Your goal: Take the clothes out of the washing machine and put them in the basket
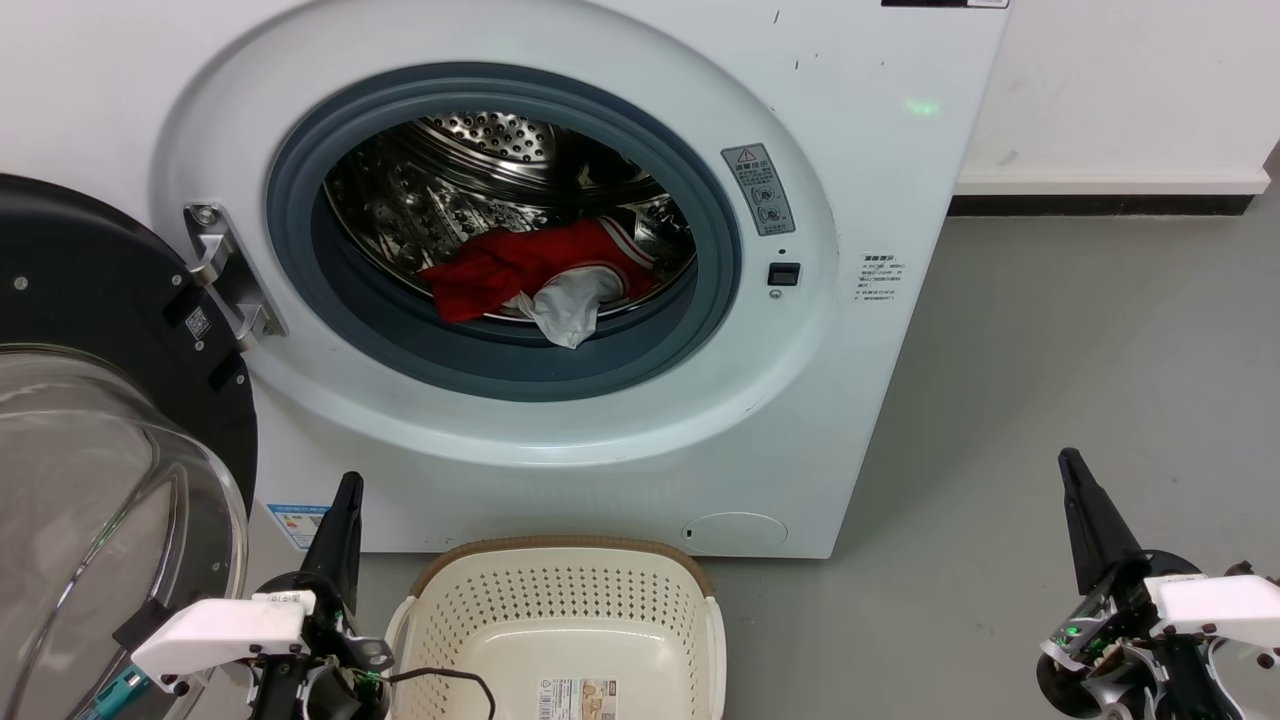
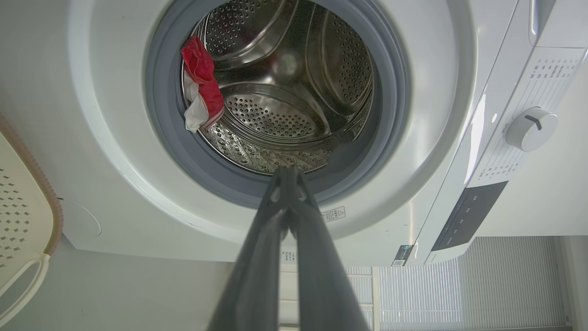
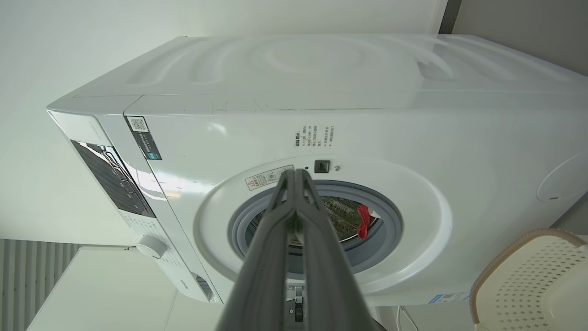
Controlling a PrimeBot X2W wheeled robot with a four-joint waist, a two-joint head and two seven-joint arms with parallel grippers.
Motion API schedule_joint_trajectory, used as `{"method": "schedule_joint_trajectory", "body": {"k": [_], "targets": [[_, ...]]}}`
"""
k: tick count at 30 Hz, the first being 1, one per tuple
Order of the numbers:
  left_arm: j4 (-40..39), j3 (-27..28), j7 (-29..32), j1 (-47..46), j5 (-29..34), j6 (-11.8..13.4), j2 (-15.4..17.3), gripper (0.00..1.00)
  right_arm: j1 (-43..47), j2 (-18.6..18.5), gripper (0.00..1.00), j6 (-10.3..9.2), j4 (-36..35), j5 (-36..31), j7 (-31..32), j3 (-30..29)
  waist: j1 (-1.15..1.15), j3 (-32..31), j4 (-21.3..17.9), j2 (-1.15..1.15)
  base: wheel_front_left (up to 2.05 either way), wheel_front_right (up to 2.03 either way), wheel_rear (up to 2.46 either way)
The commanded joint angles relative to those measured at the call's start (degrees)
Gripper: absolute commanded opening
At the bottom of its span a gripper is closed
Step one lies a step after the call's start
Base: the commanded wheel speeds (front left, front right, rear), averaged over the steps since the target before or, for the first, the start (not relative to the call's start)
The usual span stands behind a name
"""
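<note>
- Grey floor is seen below a white wall, and the washing machine (image 1: 880, 150) is stood against that wall.
- The left gripper (image 1: 349, 487) is held low at 7 o'clock of the head view. Its two dark fingers are pressed together with nothing between them. In the left wrist view the clenched tips are aimed at the lower edge of the machine's mouth.
- The right gripper (image 1: 1068, 458) is held at 4 o'clock, well apart from the machine, and is likewise clenched on nothing.
- The basket (image 1: 570, 548) is set at 6 o'clock between the two grippers, just in front of the machine's foot. A paper label (image 1: 578, 697) is seen on its bottom, and no garment is seen in the part shown.
- The door (image 1: 90, 300) is swung fully open at 9 o'clock.
- The clothes (image 1: 510, 265) are heaped at the front of the drum (image 1: 480, 140), at 5 o'clock of the opening. The white piece (image 1: 568, 305) is drooped over the drum's lip towards the grey rubber ring (image 1: 500, 370).
- The fabric is judged soft, light and limp, so it should drape and trail when lifted.
- A pinch is best taken on the bunched red fold where it overlaps the white, so that both come out together. A trailing end could be caught on the ring.
</note>
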Motion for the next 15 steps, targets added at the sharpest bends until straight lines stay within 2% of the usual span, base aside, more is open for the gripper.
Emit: {"method": "schedule_joint_trajectory", "body": {"k": [1, 15], "targets": [[-0.01, 0.12, 0.11, -0.3, -0.09, -0.15, -0.06, 0.0, -0.66, 0.18, 0.0, -0.02, 0.06, -0.28, 0.07, 0.06, 0.0, 0.0, 0.0, 0.0, 0.0, 0.0, 0.0], [-0.01, 0.12, 0.11, -0.3, -0.09, -0.15, -0.05, 0.0, -0.66, 0.18, 0.0, -0.02, 0.06, -0.28, 0.06, 0.06, 0.0, 0.0, 0.0, 0.0, 0.0, 0.0, 0.0]]}}
